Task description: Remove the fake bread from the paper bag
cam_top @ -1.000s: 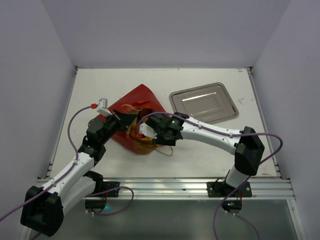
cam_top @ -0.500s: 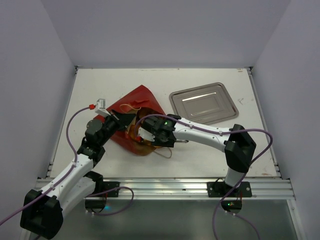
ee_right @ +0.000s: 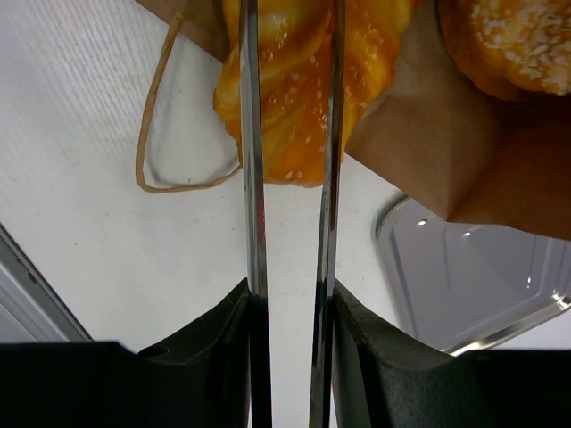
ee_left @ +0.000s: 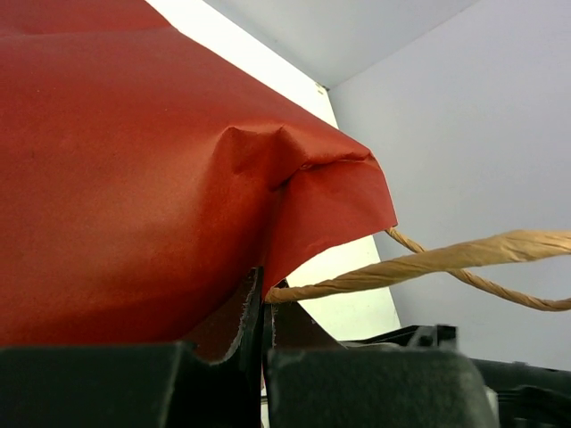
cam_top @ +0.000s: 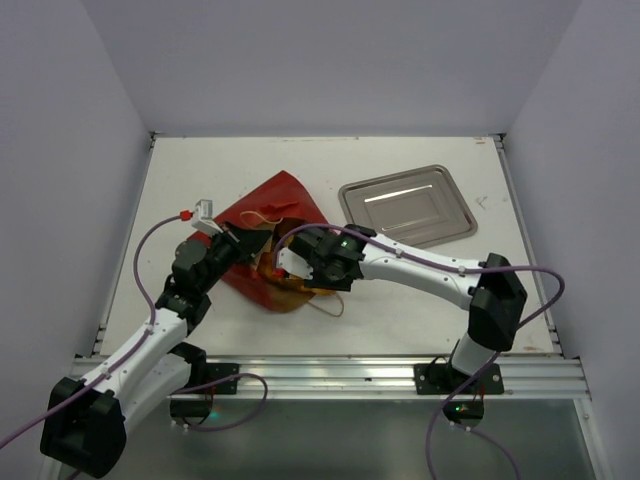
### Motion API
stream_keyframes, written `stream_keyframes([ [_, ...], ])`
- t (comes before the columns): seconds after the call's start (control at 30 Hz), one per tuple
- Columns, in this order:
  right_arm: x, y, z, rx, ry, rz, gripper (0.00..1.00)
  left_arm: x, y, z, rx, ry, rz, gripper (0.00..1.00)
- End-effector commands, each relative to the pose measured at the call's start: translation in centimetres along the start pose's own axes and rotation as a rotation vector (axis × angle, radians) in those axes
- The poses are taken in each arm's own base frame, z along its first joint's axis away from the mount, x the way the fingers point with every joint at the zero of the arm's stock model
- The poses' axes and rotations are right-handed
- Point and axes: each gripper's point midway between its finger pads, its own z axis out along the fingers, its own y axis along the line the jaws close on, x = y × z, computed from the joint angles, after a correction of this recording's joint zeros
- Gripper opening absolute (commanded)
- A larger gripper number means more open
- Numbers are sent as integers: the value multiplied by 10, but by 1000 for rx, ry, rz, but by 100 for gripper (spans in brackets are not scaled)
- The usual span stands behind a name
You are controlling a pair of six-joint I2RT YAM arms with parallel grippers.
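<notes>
Where the two arms meet over the white table [cam_top: 180, 180], the paper bag [cam_top: 285, 195] lies on its side, dark red outside, mouth toward the near edge. A shiny metal tray [cam_top: 410, 215] sits on the table just right of the bag, apart from it.

Left gripper [cam_top: 232, 243]: at the raised rim of the bag's mouth. In the left wrist view its fingers [ee_left: 223, 374] are pressed together with a fold of the red paper pinched between them.

Right gripper [cam_top: 290, 262]: at the bag's mouth, coming in from the right. In the right wrist view its two thin fingers [ee_right: 251, 134] stand close and parallel.

Fake bread: a braided loaf [ee_right: 290, 98], glossy orange, lies across the mouth, one end out over bare table, the rest on the brown kraft lining. A strip of it shows between the right fingers, more on either side. Whether they clamp it cannot be told. A seeded bun [ee_right: 508, 40] sits deeper inside the bag.

String handles: one loop [ee_right: 178, 188] lies on the table beside the loaf; another [ee_left: 428, 259] trails past the left fingers.
</notes>
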Motion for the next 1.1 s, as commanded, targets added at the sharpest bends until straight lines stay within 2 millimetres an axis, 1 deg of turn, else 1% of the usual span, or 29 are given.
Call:
stream_keyframes([
  [0.0,-7,-18,-44,47,-121,-8,0,-3,6,2,-25,-25,28,0],
  [0.07,-6,-18,-54,49,-147,-13,0,-5,7,2,-35,-31,28,0],
  [0.27,1,-18,-71,56,-191,-25,0,-16,3,6,-56,-58,14,0],
  [0.3,3,-17,-72,52,-193,-26,0,-20,0,6,-55,-66,15,0],
  [0.37,6,-15,-75,41,-207,-27,0,-24,1,7,-76,-81,11,0],
  [0.4,9,-14,-74,37,-202,-27,0,-29,-1,8,-76,-93,13,0],
  [0.57,20,-14,-78,36,-216,-20,0,-33,-4,14,-82,-94,5,0],
  [0.73,35,-11,-90,31,-258,-4,0,-41,-5,17,-96,-114,2,0],
  [0.87,54,-15,-100,39,-299,52,0,-48,-7,17,-111,-140,4,0],
  [0.9,59,-13,-100,30,-307,58,0,-50,-7,18,-115,-144,4,0],
  [0.93,66,-17,-107,48,-327,79,0,-50,-6,18,-122,-144,5,0],
  [0.97,71,-16,-110,50,-330,85,0,-53,-9,19,-118,-148,7,0],
  [1.03,81,-17,-113,64,-332,99,0,-57,-3,20,-150,-165,9,0],
  [1.07,89,-19,-118,87,-343,119,0,-60,-5,22,-150,-171,11,0],
])
